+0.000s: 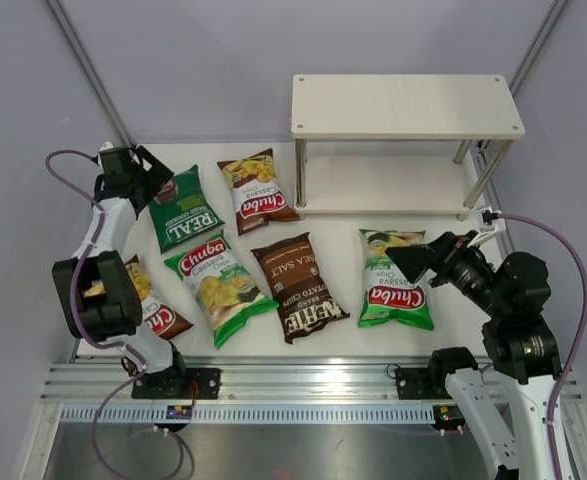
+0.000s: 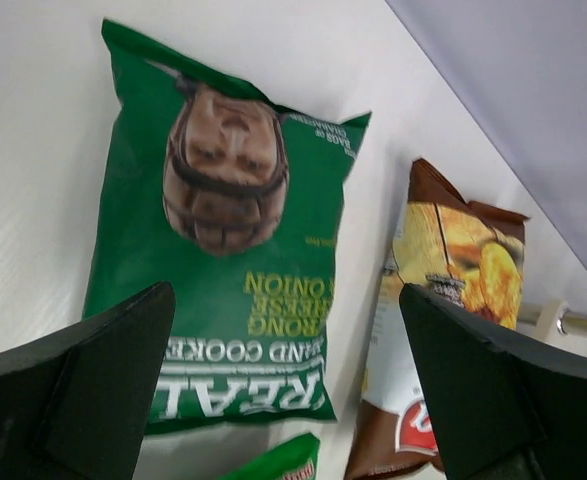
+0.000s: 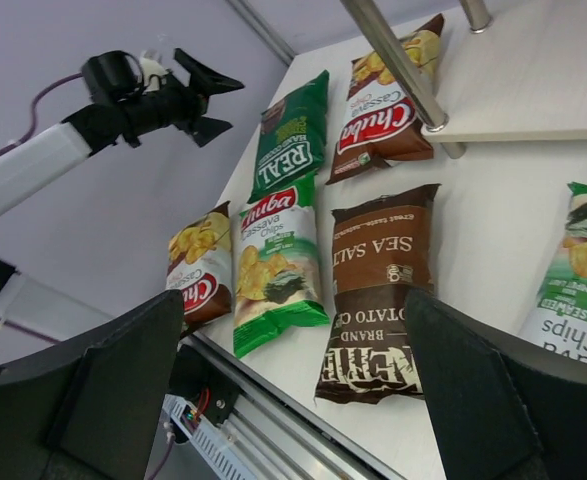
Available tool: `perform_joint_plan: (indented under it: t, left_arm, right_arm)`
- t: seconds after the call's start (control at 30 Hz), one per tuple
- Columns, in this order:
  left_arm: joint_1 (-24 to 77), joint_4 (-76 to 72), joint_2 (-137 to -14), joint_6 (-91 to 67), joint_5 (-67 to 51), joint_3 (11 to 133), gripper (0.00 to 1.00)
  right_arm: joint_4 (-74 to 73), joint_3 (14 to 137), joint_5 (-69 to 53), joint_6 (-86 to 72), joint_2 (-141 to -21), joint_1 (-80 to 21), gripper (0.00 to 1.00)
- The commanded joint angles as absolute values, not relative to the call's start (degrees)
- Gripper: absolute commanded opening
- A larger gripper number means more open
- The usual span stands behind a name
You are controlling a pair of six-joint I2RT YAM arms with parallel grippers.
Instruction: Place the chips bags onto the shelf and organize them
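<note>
Left hand (image 1: 158, 178) spread over REAL bag (image 1: 184, 208) — right hand (image 1: 413, 262) hovering

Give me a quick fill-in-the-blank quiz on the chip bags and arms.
1. The left gripper is open above the dark green bag labelled ____.
2. All ____ bags lie on the table, none on the shelf.
3. The dark brown Kettle bag lies between two light green bags branded ____.
Missing words: REAL; six; Chuba.
</note>
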State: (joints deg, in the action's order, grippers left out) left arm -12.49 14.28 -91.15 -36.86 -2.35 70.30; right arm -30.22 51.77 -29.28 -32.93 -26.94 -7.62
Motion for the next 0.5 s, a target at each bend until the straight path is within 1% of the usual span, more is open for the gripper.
perform_joint_plan:
  t: [0.0, 0.07, 0.1, 0.17, 0.2, 0.3, 0.47]
  left_arm:
    - [-15.4, 8.4, -97.3, -35.4, -7.9, 76.1, 0.99]
    - [-17.2, 5.6, -99.4, -33.2, -9.7, 74.7, 0.99]
    - [-18.2, 0.6, -99.8, -32.6, -13.8, 73.7, 0.99]
    - [-21.3, -3.5, -100.5, -32.4, -17.1, 70.6, 0.99]
    - [-23.6, -6.0, -101.8, -32.7, -21.1, 70.1, 0.99]
    - [-26.1, -4.4, -104.8, -31.8, -27.8, 71.6, 0.99]
    - [-26.5, -0.2, -109.7, -26.7, -30.7, 73.4, 0.99]
  right_arm:
    - [-26.7, 52.6, -34.9, -34.4, -26.5, -8.4, 0.99]
    - [-26.6, 52.9, -34.2, -33.2, -25.7, -8.9, 0.99]
    - [-26.6, 53.0, -33.2, -32.8, -25.5, -9.1, 1.00]
    - [-26.9, 53.7, -33.4, -30.9, -25.2, -9.6, 1.00]
    - [-27.0, 54.0, -34.7, -30.1, -25.2, -9.8, 0.99]
    - [-27.5, 55.8, -36.1, -28.0, -25.6, -11.2, 0.99]
    - [-27.2, 56.2, -36.3, -27.5, -26.4, -12.0, 1.00]
